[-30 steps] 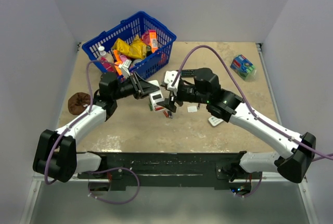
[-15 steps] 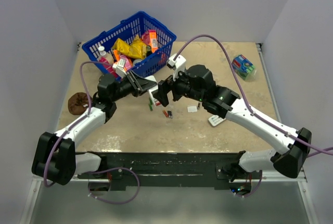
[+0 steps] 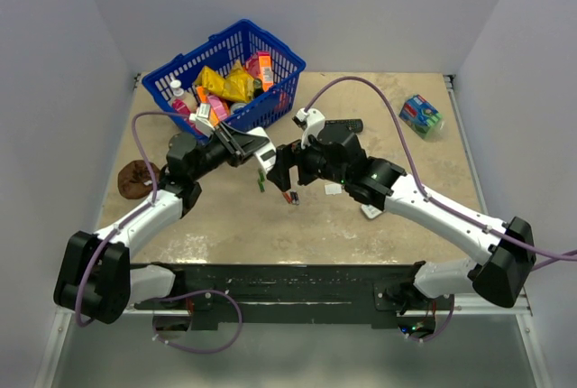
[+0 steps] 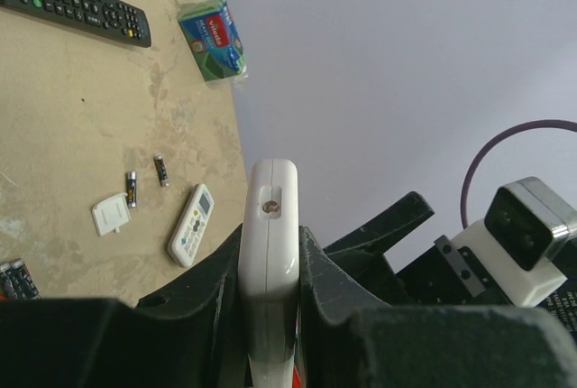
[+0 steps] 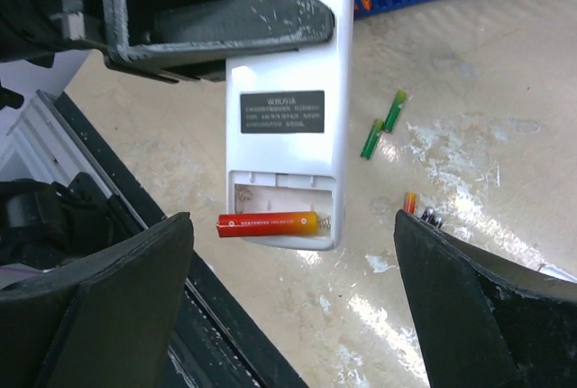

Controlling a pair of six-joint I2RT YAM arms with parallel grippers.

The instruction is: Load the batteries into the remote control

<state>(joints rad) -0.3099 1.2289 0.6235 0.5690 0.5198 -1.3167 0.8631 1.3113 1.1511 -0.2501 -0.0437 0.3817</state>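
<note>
Up goes the remote control (image 3: 264, 154) since a second ago. It was already in the air then, and now it hangs a little higher. The left gripper (image 3: 245, 147) holds it, squeezed tight on its front and back, as it did before.

The right gripper (image 3: 284, 170) has changed too. A second ago it was at the remote with its fingers closer together. Now its fingers (image 5: 108, 307) are spread wide apart and hold nothing. It has backed off a little and looks at the back of the remote.

The back cover is off, so the battery hole shows. One red-orange battery (image 5: 268, 224) lies in the lower slot, next to a little spring. The upper slot has nothing in it. So my guess is that the right gripper has just let go of this battery, and one of the two is now in.

The battery's left end seems to poke a bit past the wall of the hole. It may not be pushed all the way in, but from this angle I cannot be sure.

Two green batteries (image 5: 383, 124) lie on the table below the remote, and a few more sit near them. One of these is likely next for the open slot. A small white square piece (image 4: 110, 217) on the table may be the cover, to go on last.
</note>
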